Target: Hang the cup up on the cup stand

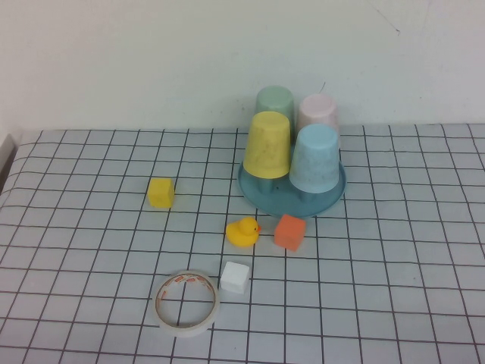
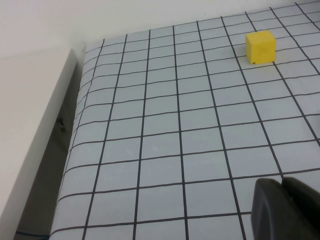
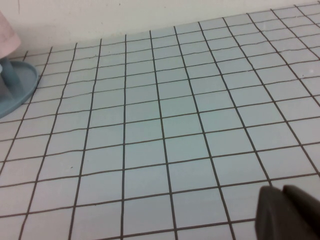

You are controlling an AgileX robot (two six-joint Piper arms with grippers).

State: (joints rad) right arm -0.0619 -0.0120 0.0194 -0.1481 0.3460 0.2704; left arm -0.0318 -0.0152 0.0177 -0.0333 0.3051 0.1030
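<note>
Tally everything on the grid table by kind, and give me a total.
Plastic tumbler cups, upside down on the stand: 4, light blue, yellow, pale pink, pale green
Round teal cup stand: 1
Small cubes: 3, yellow, orange, white
Yellow rubber duck: 1
Tape roll: 1
Total: 10

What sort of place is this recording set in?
Probably a lab tabletop test setup: a grid-patterned mat against a plain wall, a cup stand with cups, and scattered props like a rubber duck.
</note>
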